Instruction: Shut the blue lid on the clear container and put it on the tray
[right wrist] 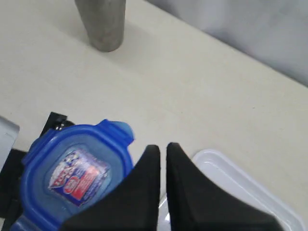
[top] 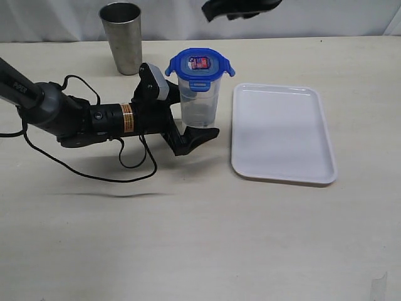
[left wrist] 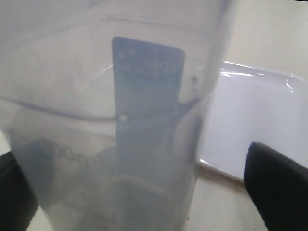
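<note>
The clear container [top: 199, 100] stands upright on the table [top: 188, 238], just beside the tray [top: 282, 135] and not on it.
The white tray lies flat on the pale table; the left gripper [left wrist: 144, 187] lies low on its side with its jaws spread wide to either side of the container's base, gripping nothing, one finger [left wrist: 276, 185] plainly clear of the wall; a steel cup [top: 122, 37] stands behind, apart; the blue lid [top: 199, 64] sits on top of the container, flaps sticking outward; the right gripper [right wrist: 159, 150] hovers above the lid's edge, fingers pressed together and empty.
</note>
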### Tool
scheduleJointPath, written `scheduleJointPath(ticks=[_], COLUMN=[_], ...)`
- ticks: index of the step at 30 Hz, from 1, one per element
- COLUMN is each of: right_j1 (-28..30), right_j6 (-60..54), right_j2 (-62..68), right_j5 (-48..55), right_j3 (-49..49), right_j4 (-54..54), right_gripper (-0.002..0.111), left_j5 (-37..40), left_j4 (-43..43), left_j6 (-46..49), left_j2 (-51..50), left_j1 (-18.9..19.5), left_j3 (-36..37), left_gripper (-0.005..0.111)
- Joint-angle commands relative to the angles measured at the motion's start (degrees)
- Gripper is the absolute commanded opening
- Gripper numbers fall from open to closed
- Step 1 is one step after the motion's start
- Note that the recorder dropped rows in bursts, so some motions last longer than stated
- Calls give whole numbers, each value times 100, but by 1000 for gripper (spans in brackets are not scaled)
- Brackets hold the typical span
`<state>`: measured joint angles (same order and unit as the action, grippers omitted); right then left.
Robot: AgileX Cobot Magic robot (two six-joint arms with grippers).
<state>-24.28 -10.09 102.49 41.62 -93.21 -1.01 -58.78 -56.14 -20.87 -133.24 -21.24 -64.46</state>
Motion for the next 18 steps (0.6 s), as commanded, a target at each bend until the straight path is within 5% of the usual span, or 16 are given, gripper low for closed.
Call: scheduleJointPath(ticks=[1, 10, 18], right_j1=[571, 1909, 2043], right_j6=[-31, -2878, -5315], right_j2=[-294, -294, 831], right_j5=[64, 214, -364], right_j3=[30, 1157, 2386], right_j4=[-369, -3967, -6813], right_gripper=[5, 5, 4], left_j5=[22, 22, -28], left_j4=[30, 30, 49], left_j6=[-37, -37, -37], left_j2=[-5, -5, -5], left_j1=[-15, -15, -15], left_j3=[-32, -32, -32], left_gripper=[105, 105, 105])
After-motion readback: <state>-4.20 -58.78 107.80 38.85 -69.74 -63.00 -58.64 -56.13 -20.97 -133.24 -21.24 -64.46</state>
